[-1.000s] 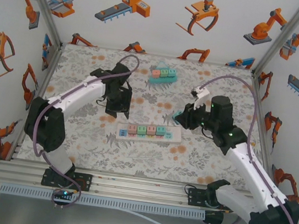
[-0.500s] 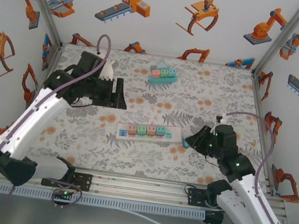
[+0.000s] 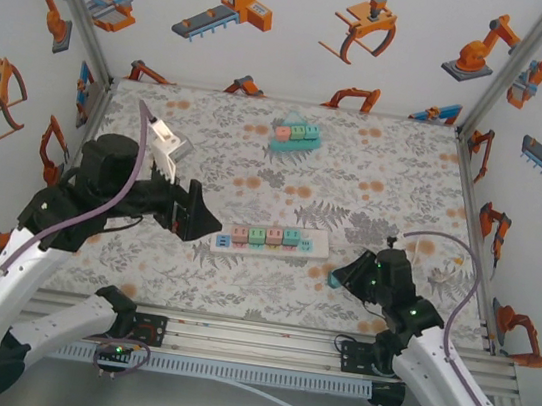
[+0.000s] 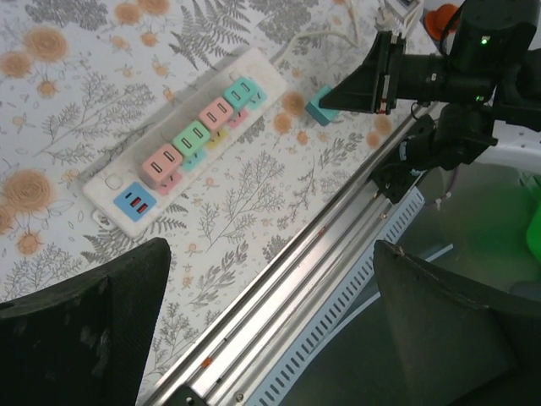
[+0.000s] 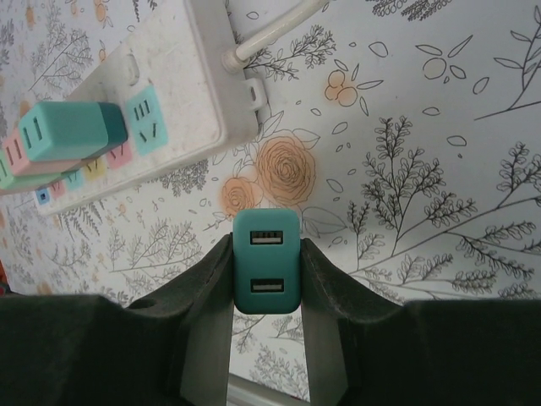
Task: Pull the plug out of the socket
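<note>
Plug (image 5: 265, 271), a smooth teal block with rounded corners and two USB slots, is pinched between the right gripper's (image 5: 265, 245) dark fingers, just off the right end of the strip (image 3: 271, 239). Open floral cloth (image 3: 356, 175) surrounds it. The long white strip carries four blocky plugs, and its end socket (image 5: 144, 118) is bare. The left gripper (image 4: 270, 254) gapes wide.

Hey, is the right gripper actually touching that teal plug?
Touching. In the right wrist view the right gripper has its fingers pressed flat against both sides of the teal plug, no gap.
</note>
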`<act>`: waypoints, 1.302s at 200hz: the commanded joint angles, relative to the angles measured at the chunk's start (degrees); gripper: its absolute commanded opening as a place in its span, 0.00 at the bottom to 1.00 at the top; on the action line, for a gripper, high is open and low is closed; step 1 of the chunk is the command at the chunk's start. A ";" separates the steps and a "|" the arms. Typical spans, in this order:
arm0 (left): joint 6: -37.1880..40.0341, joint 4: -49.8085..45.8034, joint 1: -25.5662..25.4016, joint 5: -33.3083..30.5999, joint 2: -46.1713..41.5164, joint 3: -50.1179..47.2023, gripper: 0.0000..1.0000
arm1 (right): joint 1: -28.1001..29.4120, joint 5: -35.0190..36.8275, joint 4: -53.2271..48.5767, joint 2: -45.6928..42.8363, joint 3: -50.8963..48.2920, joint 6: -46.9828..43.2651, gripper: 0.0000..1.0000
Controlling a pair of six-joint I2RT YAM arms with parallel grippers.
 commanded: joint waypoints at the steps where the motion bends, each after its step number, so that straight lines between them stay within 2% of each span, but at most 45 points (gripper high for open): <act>1: 3.06 1.95 -1.07 0.89 -0.76 -2.34 0.97 | 0.03 0.50 8.45 0.39 -2.20 1.72 0.23; 21: 6.60 2.25 -1.71 1.31 -2.63 -4.15 0.97 | 0.03 1.05 9.86 0.44 -3.62 1.42 0.28; 56: 6.68 1.49 -1.73 5.45 -1.95 -4.83 0.97 | 0.03 1.41 9.43 0.37 -4.93 1.59 0.37; 110: 6.50 1.69 -1.73 2.23 -2.12 -5.19 0.97 | 0.03 2.89 3.25 1.27 -3.73 1.49 0.50; 170: 4.95 1.69 -1.73 -1.94 -2.87 -6.24 0.97 | 0.03 6.50 -6.32 -0.70 0.97 -0.08 0.55; 190: 4.15 1.81 -1.73 -3.83 -3.39 -6.79 0.97 | 0.04 7.59 -10.29 -2.05 5.45 -6.19 0.57; 211: 2.55 1.99 -1.73 -8.16 -3.84 -7.28 0.97 | 0.03 6.63 -11.64 -2.47 11.55 -16.60 0.57; 231: 0.10 2.64 -1.73 -12.78 -3.92 -8.03 0.97 | 0.03 0.39 -8.88 -1.47 16.16 -30.25 0.56; 260: -2.96 6.11 -1.72 -16.18 -4.14 -10.72 0.97 | 0.03 -9.92 -1.82 1.61 19.27 -51.68 0.56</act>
